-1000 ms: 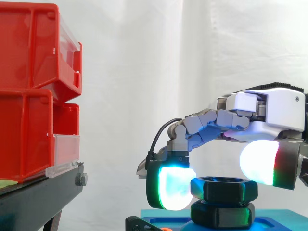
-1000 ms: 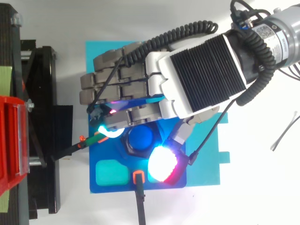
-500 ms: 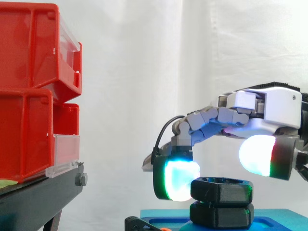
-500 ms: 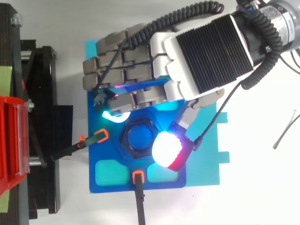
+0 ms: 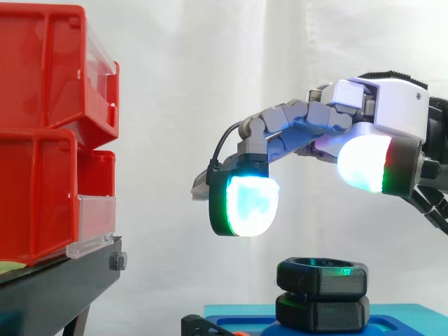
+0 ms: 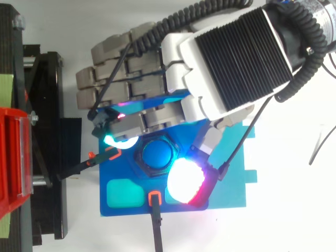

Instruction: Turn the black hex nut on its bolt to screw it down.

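Hand (image 5: 389, 106) above black hex nut (image 5: 322, 277)

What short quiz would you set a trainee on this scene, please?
1. True or false: the hand is touching the black hex nut.
2. Which colour is the base under the nut? A red, B blue, C white.
3. Fill the gap: in the side view, the red bins stand to the ____ of the nut.

Key: 1 false, the hand hangs clear above the nut; 2 B; 3 left.
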Controlling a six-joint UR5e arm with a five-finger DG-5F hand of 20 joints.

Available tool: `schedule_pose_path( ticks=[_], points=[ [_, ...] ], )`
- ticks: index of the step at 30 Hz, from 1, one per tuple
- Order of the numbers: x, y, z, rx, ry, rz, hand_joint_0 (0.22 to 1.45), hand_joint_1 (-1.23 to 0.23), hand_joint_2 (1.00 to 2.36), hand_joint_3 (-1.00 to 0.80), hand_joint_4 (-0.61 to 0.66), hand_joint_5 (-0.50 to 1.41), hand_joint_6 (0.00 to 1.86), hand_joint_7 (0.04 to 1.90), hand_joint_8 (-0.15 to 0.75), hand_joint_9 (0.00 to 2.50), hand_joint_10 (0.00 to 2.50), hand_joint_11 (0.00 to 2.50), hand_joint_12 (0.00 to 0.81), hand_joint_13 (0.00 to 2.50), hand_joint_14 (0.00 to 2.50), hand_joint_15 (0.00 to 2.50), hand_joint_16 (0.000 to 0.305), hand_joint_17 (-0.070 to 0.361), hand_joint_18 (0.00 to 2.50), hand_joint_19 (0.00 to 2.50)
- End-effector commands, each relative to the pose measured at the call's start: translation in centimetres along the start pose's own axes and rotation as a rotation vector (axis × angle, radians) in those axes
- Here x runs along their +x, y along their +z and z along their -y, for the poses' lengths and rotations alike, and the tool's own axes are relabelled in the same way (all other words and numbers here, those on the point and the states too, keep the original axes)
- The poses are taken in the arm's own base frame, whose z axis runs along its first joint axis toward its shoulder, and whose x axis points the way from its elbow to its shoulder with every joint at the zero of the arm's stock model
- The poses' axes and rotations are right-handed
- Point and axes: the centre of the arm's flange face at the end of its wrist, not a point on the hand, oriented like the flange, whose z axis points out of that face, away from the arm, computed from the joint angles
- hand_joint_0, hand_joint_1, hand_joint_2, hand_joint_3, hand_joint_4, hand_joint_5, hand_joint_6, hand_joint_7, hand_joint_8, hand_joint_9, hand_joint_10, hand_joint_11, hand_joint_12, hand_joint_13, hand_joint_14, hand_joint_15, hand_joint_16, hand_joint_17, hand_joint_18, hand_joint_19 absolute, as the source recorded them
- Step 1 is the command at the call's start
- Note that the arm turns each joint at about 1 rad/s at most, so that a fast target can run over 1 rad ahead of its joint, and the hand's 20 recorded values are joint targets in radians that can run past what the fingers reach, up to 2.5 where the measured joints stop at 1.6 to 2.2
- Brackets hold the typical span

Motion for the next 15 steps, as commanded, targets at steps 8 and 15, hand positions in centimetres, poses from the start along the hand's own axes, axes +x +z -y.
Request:
schedule_pose_path(
  ticks=[8,15],
  points=[
    [0.5,1.9,-2.1,0.019,0.018,-0.010,0.50,-0.24,1.00,-0.50,0.25,-0.10,0.59,1.19,0.310,0.62,0.01,0.17,0.376,0.61,0.01,0.22,0.055,0.125,0.60,0.33],
    [2.3,2.0,-3.6,0.038,0.039,-0.034,0.50,-0.25,1.00,-0.50,0.24,-0.10,0.59,1.19,0.308,0.62,0.00,0.16,0.376,0.61,0.01,0.22,0.056,0.125,0.60,0.33]
  ],
)
